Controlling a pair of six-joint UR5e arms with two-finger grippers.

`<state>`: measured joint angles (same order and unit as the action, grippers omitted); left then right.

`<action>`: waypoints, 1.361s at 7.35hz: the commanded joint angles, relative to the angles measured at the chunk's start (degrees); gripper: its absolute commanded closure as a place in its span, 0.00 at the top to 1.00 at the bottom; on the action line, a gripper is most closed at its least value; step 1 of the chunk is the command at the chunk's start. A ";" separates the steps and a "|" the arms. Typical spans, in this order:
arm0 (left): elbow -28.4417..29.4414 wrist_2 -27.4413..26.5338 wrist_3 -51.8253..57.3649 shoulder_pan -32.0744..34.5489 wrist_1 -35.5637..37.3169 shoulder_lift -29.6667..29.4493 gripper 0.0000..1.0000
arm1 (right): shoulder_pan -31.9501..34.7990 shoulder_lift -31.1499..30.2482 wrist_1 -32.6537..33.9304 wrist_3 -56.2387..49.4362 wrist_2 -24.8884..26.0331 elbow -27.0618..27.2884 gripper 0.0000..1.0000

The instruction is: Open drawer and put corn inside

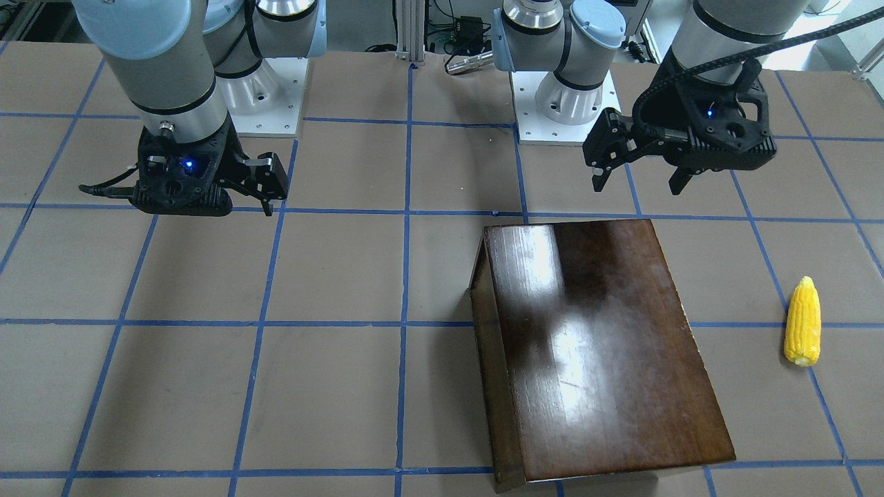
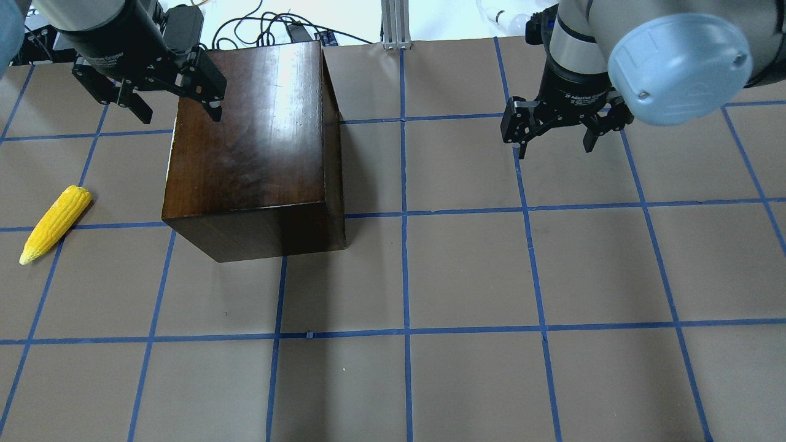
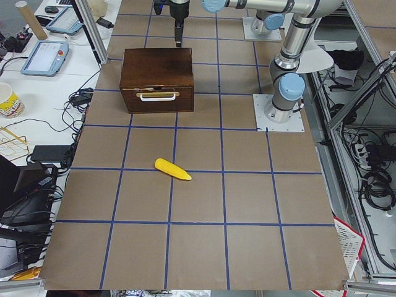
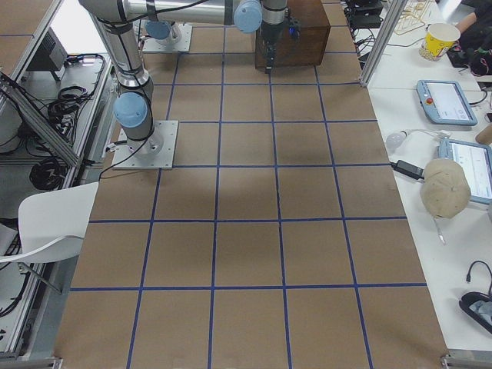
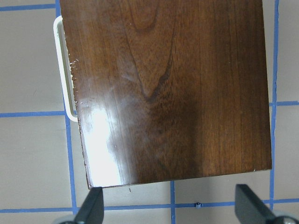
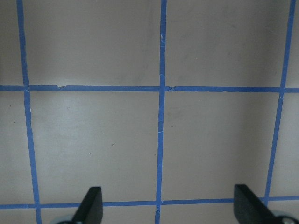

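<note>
Basically nothing's done yet. In the overhead view the corn (image 2: 55,224) lies loose on the table (image 2: 466,276) at about 8 o'clock from the dark wooden box (image 2: 252,153), and the drawer (image 3: 158,102) looks fully shut, with its pale pull handle (image 5: 63,70) on the box's 9 o'clock face. The left gripper (image 2: 179,113) hovers spread wide and empty over the box's 11 o'clock corner, and the right gripper (image 2: 554,147) hangs just as wide and empty well off at 3 o'clock. I'd say both steps are left: pull the drawer out, then drop the corn in.
</note>
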<state>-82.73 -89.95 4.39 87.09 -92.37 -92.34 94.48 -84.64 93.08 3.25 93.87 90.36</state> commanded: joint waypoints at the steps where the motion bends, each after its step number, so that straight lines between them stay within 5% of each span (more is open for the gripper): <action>1: 0.03 0.13 0.00 0.01 0.00 0.05 1.00 | 0.00 0.00 0.09 0.00 0.00 -0.01 1.00; 10: 0.02 0.22 2.55 -0.17 -0.35 0.23 1.00 | 0.00 0.00 0.00 0.00 0.00 -0.01 1.00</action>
<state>-82.92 -89.86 6.94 87.19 -92.71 -92.27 94.48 -84.64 93.12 3.25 93.87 90.35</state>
